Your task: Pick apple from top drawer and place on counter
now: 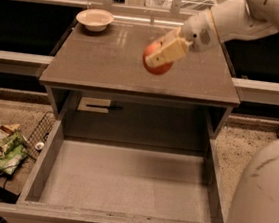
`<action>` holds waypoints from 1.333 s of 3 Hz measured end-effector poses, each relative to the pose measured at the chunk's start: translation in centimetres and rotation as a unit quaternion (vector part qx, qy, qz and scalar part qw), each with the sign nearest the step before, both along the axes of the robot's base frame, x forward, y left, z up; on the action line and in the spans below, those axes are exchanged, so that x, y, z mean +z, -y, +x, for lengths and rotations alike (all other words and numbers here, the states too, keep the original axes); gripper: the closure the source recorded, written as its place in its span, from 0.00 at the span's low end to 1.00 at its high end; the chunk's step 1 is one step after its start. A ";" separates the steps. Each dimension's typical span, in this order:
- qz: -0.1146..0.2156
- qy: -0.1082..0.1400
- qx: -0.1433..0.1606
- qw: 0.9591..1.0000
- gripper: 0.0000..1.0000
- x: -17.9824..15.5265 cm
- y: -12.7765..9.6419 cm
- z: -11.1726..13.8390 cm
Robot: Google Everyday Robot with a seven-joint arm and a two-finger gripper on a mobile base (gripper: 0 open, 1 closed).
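Note:
The red-orange apple (155, 66) is held in my gripper (162, 54), whose cream fingers (169, 50) are shut on it. The arm comes in from the upper right. The apple hangs just above the middle of the grey-brown counter (104, 64), a little behind its front edge. The top drawer (126, 180) is pulled fully open below the counter, and its flat grey floor holds nothing.
A shallow cream bowl (94, 19) stands at the counter's back left. A wire basket and snack packets (4, 148) lie on the floor left of the drawer. A rounded white part of the robot (265, 198) fills the lower right.

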State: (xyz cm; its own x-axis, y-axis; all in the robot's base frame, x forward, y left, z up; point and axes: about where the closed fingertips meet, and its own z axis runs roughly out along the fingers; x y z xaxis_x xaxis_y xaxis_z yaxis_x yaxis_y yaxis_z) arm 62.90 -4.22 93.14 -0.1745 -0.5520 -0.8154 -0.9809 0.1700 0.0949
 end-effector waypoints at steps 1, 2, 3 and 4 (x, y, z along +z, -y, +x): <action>0.033 0.075 -0.011 0.997 1.00 5.4 -2.3 3.0; 0.050 0.132 -0.039 0.989 1.00 7.5 -4.2 5.6; 0.030 0.120 -0.041 0.991 1.00 3.7 -7.6 7.6; -0.004 0.085 -0.021 0.996 1.00 -1.7 -11.7 8.1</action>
